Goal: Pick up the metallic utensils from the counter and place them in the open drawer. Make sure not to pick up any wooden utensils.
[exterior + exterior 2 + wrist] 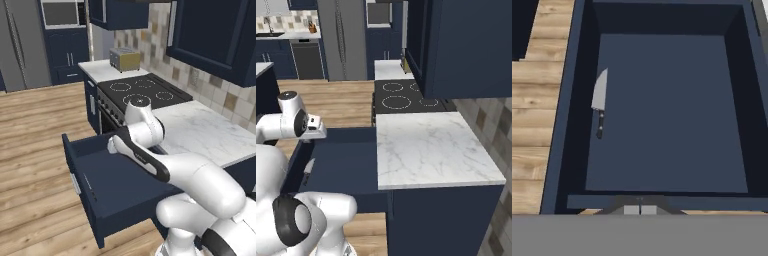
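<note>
The open drawer (115, 185) (348, 160) (672, 110) stands pulled out from the navy cabinetry beside the white marble counter (200, 130) (426, 145). A kitchen knife (599, 107) (308, 174) with a silver blade and black handle lies flat on the drawer floor, close to one side wall. My gripper (640, 210) hangs above the drawer, looking straight down into it, fingertips pressed together with nothing between them. It is well apart from the knife. The wooden utensils are out of view.
A black cooktop (142, 90) (406, 97) adjoins the counter, with a toaster (125, 59) beyond it. Dark upper cabinets (466, 45) hang over the counter. Wooden floor (35, 150) lies around the drawer front.
</note>
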